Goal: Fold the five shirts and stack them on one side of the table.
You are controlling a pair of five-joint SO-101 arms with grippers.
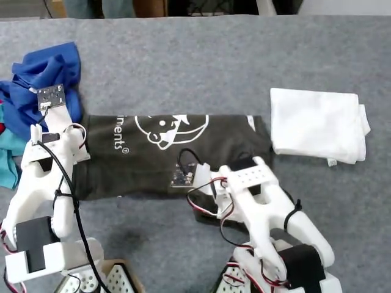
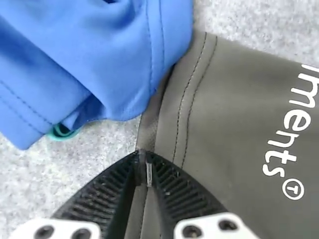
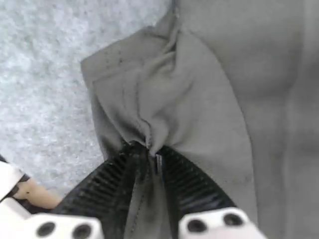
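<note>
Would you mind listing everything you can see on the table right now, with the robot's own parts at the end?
dark shirt: one, dark olive-grey with white print, partly folded mid-table
white shirt: one, white, folded, on the right arm's side of the table
blue shirt: one, blue, crumpled on the left arm's side, touching the dark shirt's edge
teal cloth: one, teal, at the table edge beside the blue shirt
table cover: one, grey, under everything
left end effector: one, black fingers, shut on the dark shirt's hem
right end effector: one, black fingers, shut on a bunched fold of the dark shirt
</note>
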